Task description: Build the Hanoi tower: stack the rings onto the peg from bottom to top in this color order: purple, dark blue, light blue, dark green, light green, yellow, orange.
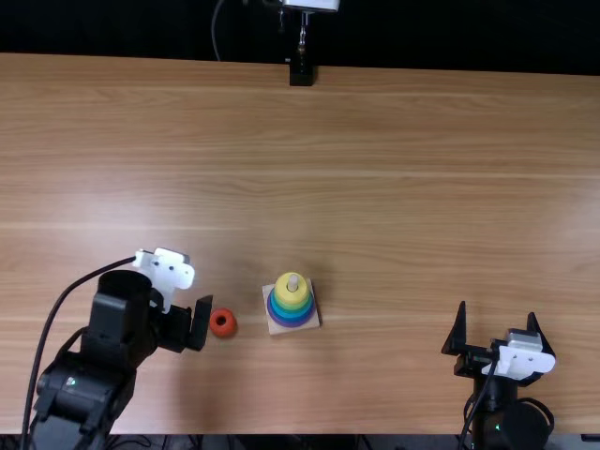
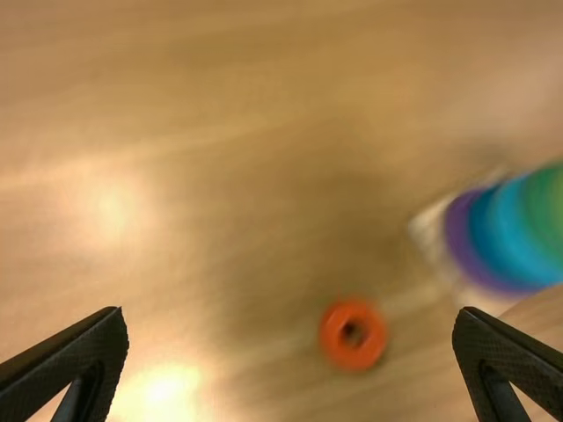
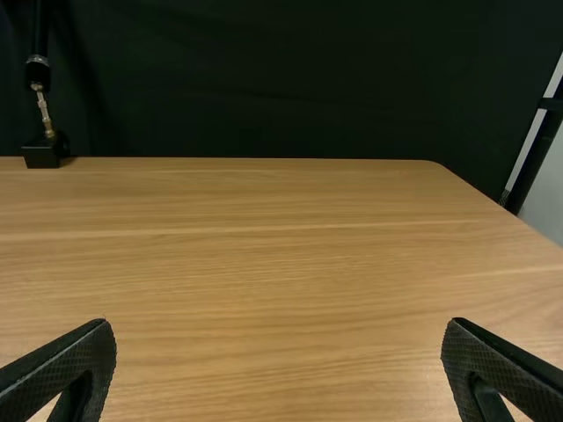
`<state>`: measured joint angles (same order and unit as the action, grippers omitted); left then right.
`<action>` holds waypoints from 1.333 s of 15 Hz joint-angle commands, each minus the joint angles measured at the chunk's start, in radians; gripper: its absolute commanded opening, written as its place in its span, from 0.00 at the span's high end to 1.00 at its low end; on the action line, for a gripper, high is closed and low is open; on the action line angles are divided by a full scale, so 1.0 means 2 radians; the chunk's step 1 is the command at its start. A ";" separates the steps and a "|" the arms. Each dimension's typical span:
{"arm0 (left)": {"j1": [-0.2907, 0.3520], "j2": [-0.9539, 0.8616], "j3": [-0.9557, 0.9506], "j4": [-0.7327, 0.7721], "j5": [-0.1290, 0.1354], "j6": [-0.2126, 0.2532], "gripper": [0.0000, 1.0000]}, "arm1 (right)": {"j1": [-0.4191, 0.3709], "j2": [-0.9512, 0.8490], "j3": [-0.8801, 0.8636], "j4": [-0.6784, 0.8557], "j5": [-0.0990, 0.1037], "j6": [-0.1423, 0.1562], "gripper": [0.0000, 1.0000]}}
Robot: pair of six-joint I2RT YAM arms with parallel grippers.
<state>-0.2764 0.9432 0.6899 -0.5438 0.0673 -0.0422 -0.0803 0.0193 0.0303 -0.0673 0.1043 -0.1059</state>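
Your black left hand (image 2: 288, 312) and right hand (image 3: 280, 322) are open; pinch the thick orange ring (image 2: 362, 353) by its sides: probably light, stiff.

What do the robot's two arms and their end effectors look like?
The left arm and right arm are black, each with a white bracket near the wrist and a thin black cable. The left end effector and right end effector each have two flat black fingers that taper to a point, with a finely textured surface.
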 commanded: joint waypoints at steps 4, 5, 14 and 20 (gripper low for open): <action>-0.044 0.062 0.021 -0.036 -0.087 0.075 0.00 | 0.003 -0.005 -0.007 0.002 -0.002 0.003 0.00; -0.064 0.071 0.019 -0.024 -0.082 0.074 0.00 | 0.003 -0.005 -0.007 0.002 -0.002 0.003 0.00; -0.100 0.180 0.028 0.022 -0.039 0.052 0.00 | 0.003 -0.005 -0.007 0.002 -0.002 0.003 0.00; -0.112 0.232 0.045 0.022 -0.039 0.037 0.00 | 0.003 -0.005 -0.007 0.002 -0.002 0.004 0.00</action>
<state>-0.4858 1.3918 0.7528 -0.5003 -0.0185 0.0437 -0.0803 0.0196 0.0303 -0.0673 0.1040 -0.1059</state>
